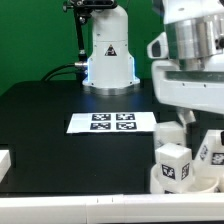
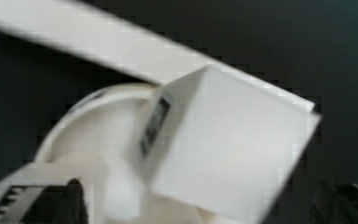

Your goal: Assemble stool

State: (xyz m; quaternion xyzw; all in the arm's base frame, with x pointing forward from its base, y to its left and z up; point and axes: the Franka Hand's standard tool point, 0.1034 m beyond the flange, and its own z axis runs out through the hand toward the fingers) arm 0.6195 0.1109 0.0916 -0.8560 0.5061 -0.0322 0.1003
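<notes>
The stool's round white seat disc [image 1: 186, 183] lies at the exterior view's lower right. A tagged white block leg [image 1: 173, 161] stands upright on it, and a second leg [image 1: 211, 150] stands at the disc's right side. My gripper [image 1: 184, 134] hangs above and to the right of the first leg. In the wrist view that leg [image 2: 238, 140] fills the middle, beside the seat rim [image 2: 83, 130]. My gripper [image 2: 194, 205] is open: its dark fingertips [image 2: 44, 198] stand wide at either side of the leg, with a gap on the seat side.
The marker board [image 1: 112, 122] lies mid-table in front of the robot base [image 1: 108, 55]. A white bar [image 1: 80, 210] runs along the table's near edge, and a white piece [image 1: 4, 160] sits at the left edge. A white bar [image 2: 105, 40] crosses the wrist view.
</notes>
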